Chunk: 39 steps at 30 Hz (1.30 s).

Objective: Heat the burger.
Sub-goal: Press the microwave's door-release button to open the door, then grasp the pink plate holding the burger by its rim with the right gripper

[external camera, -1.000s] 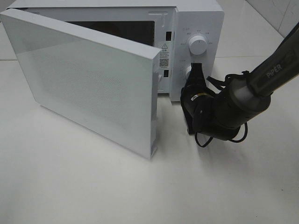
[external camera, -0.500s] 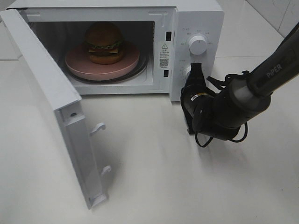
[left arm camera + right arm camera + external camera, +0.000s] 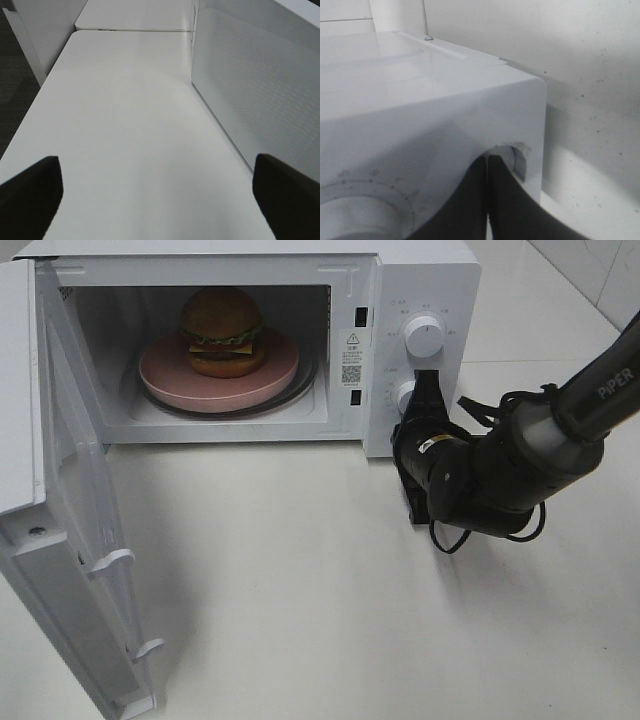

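The right gripper (image 3: pixel 428 382) is seen closed, its black fingers (image 3: pixel 470 200) pressed flat together with nothing between them. Their tips are set against the lower knob (image 3: pixel 403 397) on the microwave (image 3: pixel 420 270). Most of that knob is covered by the fingers, so it cannot be told whether it is pressed or only touched. The upper knob (image 3: pixel 424 337) stands just above the fingertips, untouched and fully in view. In the right wrist view only a sliver of the lower knob is shown beside the fingertips, and a dial is cut off at the frame edge.

The burger (image 3: pixel 222 332) is found well to the left of this gripper, past the control panel, inside the open cavity on the pink plate (image 3: pixel 275 380). It is plainly in view. The door (image 3: pixel 70 540) is swung wide, farther left again, and is cut off by the frame.

The left gripper (image 3: pixel 159 192) is not shown in the high view. In its own wrist view the fingertips are held wide apart above the bare table (image 3: pixel 125 110), gripping nothing, with the door's dotted outer face to one side.
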Each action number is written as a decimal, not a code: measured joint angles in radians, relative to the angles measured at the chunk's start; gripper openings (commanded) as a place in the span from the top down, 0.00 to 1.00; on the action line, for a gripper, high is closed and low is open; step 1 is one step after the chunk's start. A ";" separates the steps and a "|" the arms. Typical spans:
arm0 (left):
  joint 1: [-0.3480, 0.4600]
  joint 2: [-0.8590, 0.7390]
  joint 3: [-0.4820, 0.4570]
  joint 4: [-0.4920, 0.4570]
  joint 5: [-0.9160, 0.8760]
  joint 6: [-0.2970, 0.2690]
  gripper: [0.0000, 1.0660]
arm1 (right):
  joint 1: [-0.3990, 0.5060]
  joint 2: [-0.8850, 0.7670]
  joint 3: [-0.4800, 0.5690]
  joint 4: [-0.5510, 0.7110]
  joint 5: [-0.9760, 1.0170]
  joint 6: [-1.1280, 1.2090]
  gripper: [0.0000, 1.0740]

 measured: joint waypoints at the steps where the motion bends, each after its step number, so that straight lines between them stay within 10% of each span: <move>1: 0.000 0.000 0.000 0.000 0.000 0.000 0.08 | 0.000 0.000 0.000 0.000 0.000 0.000 1.00; 14: 0.000 0.000 0.000 0.000 0.000 0.000 0.08 | 0.014 -0.166 0.128 -0.158 0.201 -0.057 1.00; 39: 0.000 0.000 0.000 0.000 0.000 0.000 0.08 | 0.014 -0.562 0.070 -0.339 1.062 -1.038 0.99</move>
